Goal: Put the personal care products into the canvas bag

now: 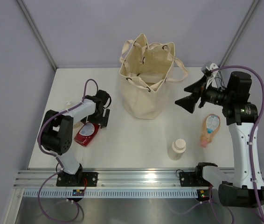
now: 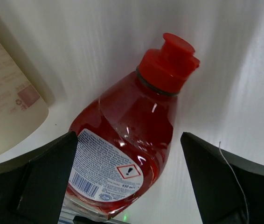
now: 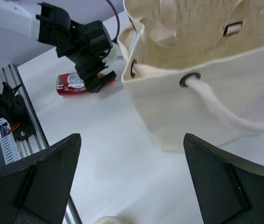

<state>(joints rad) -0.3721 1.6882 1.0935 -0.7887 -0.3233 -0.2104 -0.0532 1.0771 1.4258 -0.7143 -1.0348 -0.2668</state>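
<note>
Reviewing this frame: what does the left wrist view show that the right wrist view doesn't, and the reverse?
Left wrist only: the red bottle up close, with its cap and warning label, framed by the open left tool. A cream bottle sits at the left edge.
Right wrist only: the canvas bag with its eyelet and rope handle, plus the left arm over the bottle, seen past the open right tool.
Both: the red bottle lying on the white table, not gripped.
</note>
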